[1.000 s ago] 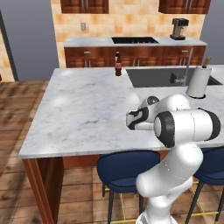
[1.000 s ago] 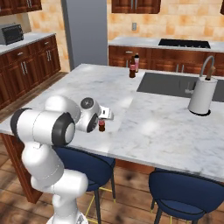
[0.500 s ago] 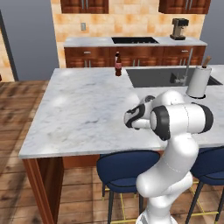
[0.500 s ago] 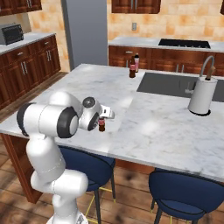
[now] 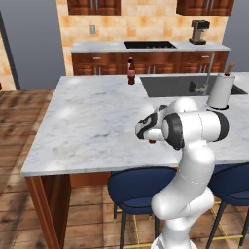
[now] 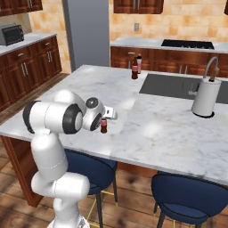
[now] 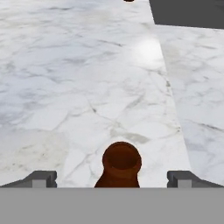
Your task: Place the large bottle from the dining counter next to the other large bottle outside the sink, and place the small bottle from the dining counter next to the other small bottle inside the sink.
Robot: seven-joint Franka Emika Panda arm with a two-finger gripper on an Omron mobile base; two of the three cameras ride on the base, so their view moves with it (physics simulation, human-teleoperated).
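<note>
The small bottle point(image 6: 103, 126), slender and dark brown, stands upright on the dining counter point(image 6: 147, 129) near its front edge. My gripper point(image 6: 105, 119) is open right over it. In the hand view the bottle's top point(image 7: 121, 162) sits midway between the two fingertips point(image 7: 42, 178), apart from both. In the left base view my gripper point(image 5: 150, 135) hides all but the base of the small bottle point(image 5: 152, 141). At the counter's far edge, left of the sink point(image 6: 174, 84), the pink large bottle point(image 6: 139, 63) stands next to the brown one point(image 6: 134, 71). The sink's inside is dark grey.
A white cylinder point(image 6: 205, 98) stands beside the faucet point(image 6: 210, 67) at the sink's near right corner. Dark blue stools point(image 6: 187, 196) sit under the counter's front edge. A stovetop point(image 5: 148, 44) and a coffee machine point(image 5: 197, 31) are on the back counter.
The arm's elbow has swung round and the hand has shifted slightly over the small bottle. The jaws stayed open and the bottle has not moved.
</note>
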